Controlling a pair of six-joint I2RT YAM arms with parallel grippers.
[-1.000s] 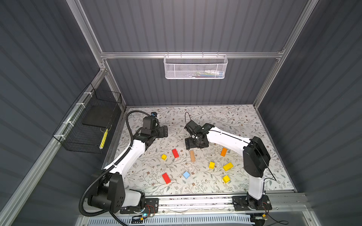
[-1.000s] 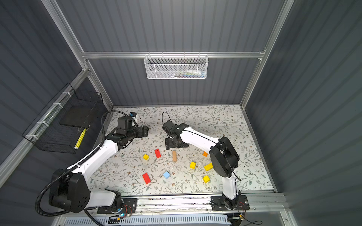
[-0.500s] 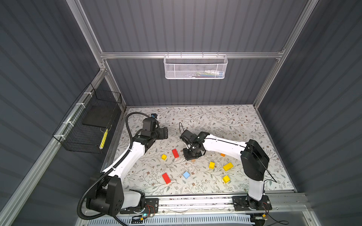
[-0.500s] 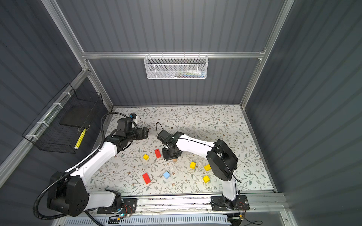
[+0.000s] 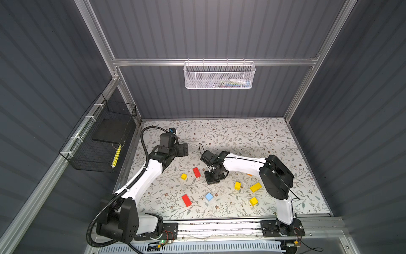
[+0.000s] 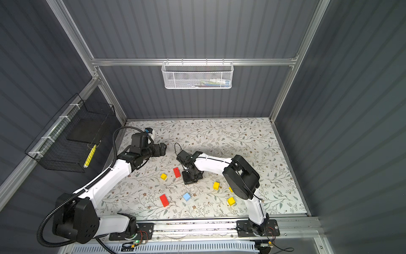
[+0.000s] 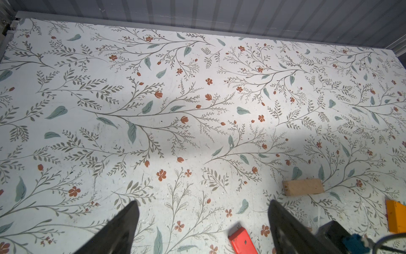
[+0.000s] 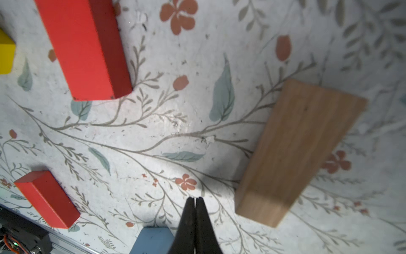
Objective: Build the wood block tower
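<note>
The right gripper [image 5: 212,178] now hangs nearer the front edge of the table [image 5: 241,136] than a second ago, low over the tan brick [image 8: 301,151], which it hides in both top views. Its jaws, wide apart before, now meet on nothing, the brick just beside them. The right arm [image 5: 241,163] now covers most of the orange brick [image 5: 249,175].

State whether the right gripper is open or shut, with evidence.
Shut: the right gripper has its fingertips pressed together, empty, beside the tan brick.
</note>
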